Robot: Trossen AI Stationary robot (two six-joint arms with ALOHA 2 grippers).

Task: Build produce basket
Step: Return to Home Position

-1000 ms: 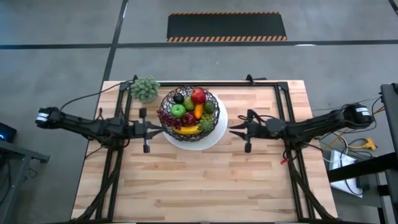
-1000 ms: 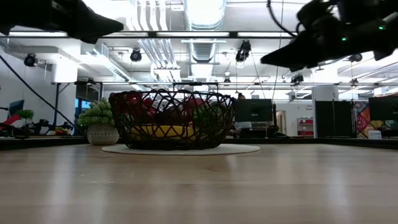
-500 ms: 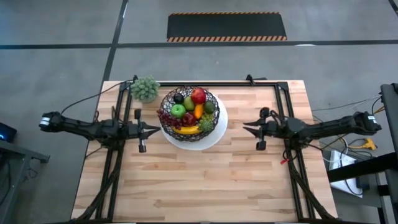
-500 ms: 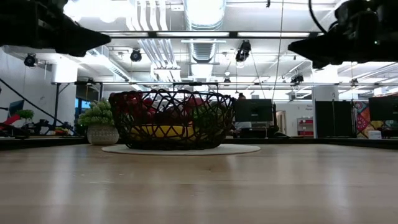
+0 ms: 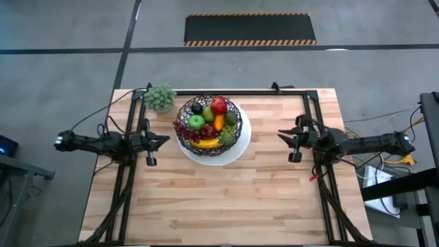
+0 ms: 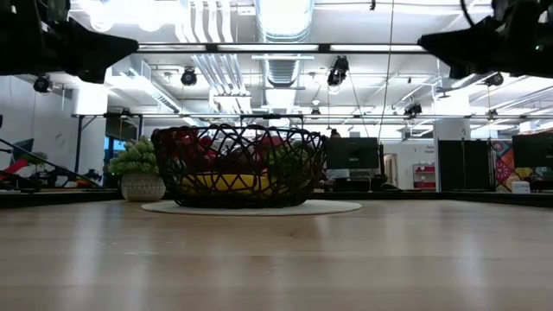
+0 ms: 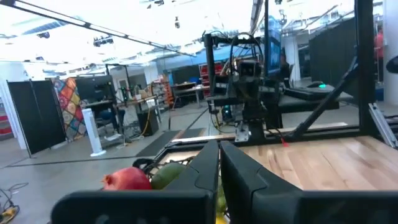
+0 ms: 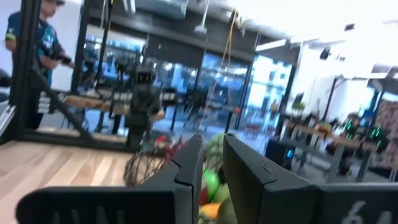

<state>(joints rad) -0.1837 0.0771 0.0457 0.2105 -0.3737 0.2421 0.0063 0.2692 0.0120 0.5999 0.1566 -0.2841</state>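
The front of the wooden table is bare planks. Partway back, the two arms reach in from opposite sides at about the same depth, both raised above the tabletop. The left gripper points inward just off the left edge of the white plate. Its fingers are pressed all but together, with only a hairline slit between them and nothing held. The right gripper points inward from the other side, a little farther from the plate. Its fingers stand narrowly apart, also empty. Between the two sits the wire basket, upright on the plate toward the table's far side, and all the produce lies inside it. The banana curves along the near wall and the dark red grapes lie at the left. The green apple and the carrot are in the middle, with the avocado at the right. The plum and the red apple are at the back. Behind the basket to the left, near the far corner, stands a pale green leafy plant in a small pot. On the floor beyond the table lies a black mat with striped edges. In the room behind, the right wrist view catches a person in a dark top.
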